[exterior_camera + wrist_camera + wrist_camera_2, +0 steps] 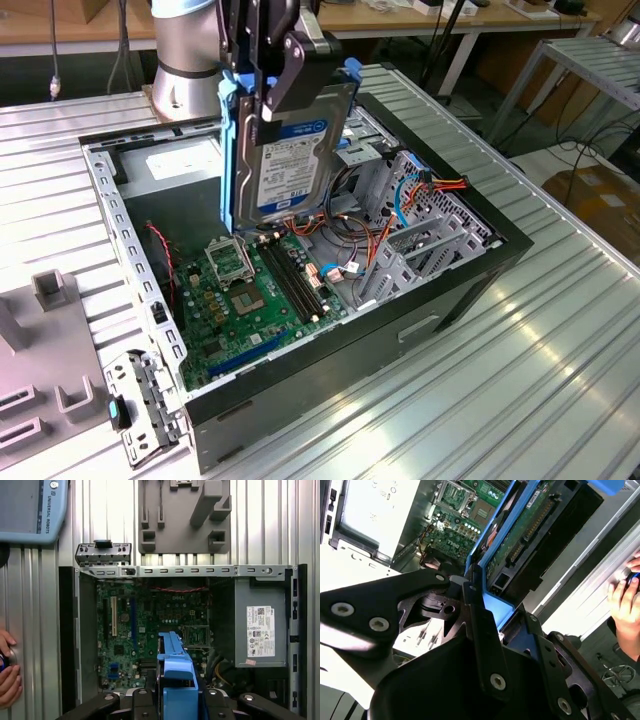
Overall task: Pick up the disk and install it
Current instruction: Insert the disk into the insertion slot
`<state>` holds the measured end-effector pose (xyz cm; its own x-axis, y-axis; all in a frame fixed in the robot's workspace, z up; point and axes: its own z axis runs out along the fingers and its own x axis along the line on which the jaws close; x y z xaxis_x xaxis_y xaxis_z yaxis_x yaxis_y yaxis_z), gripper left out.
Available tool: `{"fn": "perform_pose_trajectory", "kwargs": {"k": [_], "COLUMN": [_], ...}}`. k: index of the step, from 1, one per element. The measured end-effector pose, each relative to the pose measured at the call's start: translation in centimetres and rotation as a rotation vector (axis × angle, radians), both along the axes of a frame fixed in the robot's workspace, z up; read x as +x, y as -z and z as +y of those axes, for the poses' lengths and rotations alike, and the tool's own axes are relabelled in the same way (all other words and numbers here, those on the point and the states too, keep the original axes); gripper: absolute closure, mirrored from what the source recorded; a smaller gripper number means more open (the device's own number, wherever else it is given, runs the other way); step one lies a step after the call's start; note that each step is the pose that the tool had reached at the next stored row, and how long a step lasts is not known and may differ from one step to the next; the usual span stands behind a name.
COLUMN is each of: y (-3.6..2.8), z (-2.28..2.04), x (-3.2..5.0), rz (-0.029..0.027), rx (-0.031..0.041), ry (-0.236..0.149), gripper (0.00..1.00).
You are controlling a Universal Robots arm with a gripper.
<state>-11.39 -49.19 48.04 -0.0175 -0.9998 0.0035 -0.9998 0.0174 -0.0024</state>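
Your gripper (272, 85) is closed on the upper end of the disk (290, 150), with the blue rail pinched between its black fingers. The disk hangs upright with its label facing the near side. It is in the air over the open computer case (480, 270), above the far part of the motherboard (250, 300). The grey power supply (170, 165) lies to the exterior view's left of it, the drive cage (420, 235) to the exterior view's right. In the first wrist view a person's hand (7, 675) is at the ribbed table (45, 630) beside the case.
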Motion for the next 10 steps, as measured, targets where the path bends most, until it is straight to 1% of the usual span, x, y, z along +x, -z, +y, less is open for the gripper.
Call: {"fn": "perform_pose_trajectory", "kwargs": {"k": [2,4,5,10], "y": [-0.01,0.0,0.0,0.0], "z": [-0.05,-0.11,-0.13,-0.18], "x": [0.4,1.25,1.54,2.6], "rz": [0.0001,0.0006,0.0007,0.0008], "rx": [-0.0001,0.0,0.0,-0.0001], "ry": [0.0,0.0,0.0,0.0], "gripper": [0.63,0.63,0.63,0.63]}}
